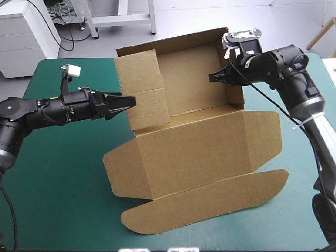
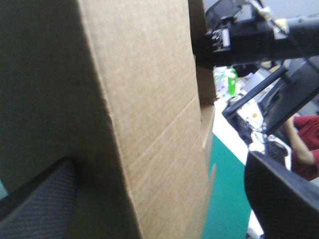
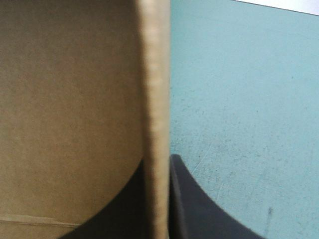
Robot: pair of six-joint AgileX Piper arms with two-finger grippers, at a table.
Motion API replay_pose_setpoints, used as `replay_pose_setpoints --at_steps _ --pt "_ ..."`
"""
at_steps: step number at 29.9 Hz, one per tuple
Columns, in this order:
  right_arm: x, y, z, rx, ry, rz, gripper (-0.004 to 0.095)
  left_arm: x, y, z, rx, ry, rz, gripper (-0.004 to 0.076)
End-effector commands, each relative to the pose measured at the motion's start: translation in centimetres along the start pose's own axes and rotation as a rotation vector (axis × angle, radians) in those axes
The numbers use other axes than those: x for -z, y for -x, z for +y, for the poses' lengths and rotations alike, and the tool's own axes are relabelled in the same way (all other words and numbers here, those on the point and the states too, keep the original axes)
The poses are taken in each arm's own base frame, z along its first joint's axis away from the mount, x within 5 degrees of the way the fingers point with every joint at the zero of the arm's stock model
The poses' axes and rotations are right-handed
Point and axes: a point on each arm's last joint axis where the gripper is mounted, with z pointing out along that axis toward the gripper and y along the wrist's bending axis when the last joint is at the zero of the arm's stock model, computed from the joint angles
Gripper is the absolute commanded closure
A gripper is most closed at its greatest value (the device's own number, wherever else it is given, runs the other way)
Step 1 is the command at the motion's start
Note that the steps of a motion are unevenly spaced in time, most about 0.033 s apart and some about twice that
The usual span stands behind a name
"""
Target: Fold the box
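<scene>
Box (image 1: 199, 152) – brown corrugated board, matte, with crisp score lines – sits mid-table on the teal-green cover (image 1: 63, 173). The far half is raised into an open tray. The near half lies flat: a wide lid panel with angled wings, ending in a long rounded flap (image 1: 210, 202) toward the near edge.

My left gripper (image 1: 123, 101) is at the tray's left wall (image 1: 142, 94), which stands upright with its creased flap. The black fingers (image 2: 35, 204) are spread wide and released, their textured pads apart. The wall's plain face rises between them.

My right gripper (image 1: 215, 77) is at the right wall (image 1: 234, 92). Its wrist view shows the wall's raw fluted edge running straight up between the two fingers – clenched, all but meeting, with the sheet pinched between them. One side shows board, the other faintly scuffed cover.
</scene>
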Motion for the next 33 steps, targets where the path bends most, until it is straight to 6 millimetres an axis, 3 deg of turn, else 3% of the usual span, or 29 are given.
replay_pose_setpoints --at_steps 1,6,14,23,26,28,30,33 --pt "2.8 1.3 1.3 -0.004 0.024 -0.138 0.0919 -0.5 1.1 -2.4 -0.032 0.109 -0.016 0.0089" --pt "2.9 1.1 3.1 0.015 -0.013 -0.150 0.0916 -2.3 1.3 -3.4 -0.044 0.370 -0.001 0.0089" --pt "3.2 0.8 5.4 0.062 -0.007 -0.159 0.0916 -3.7 1.1 -3.6 -0.015 0.563 -0.083 0.0095" --pt "3.5 0.6 7.0 0.102 -0.012 -0.175 0.0914 -3.8 1.4 -3.0 0.054 0.607 -0.137 0.0160" --pt "3.5 0.5 7.0 0.100 -0.013 -0.171 0.0913 -3.8 1.4 -2.9 0.057 0.609 -0.139 0.0272" --pt "3.5 0.5 7.0 0.095 -0.015 -0.165 0.0913 -3.8 1.5 -3.0 0.054 0.607 -0.147 0.0455" --pt "3.5 0.4 7.0 0.094 -0.016 -0.161 0.0914 -3.8 1.6 -3.0 0.048 0.603 -0.158 0.0693" --pt "3.5 0.4 6.9 0.094 -0.019 -0.152 0.0914 -3.8 1.7 -3.0 0.033 0.606 -0.164 0.0734"
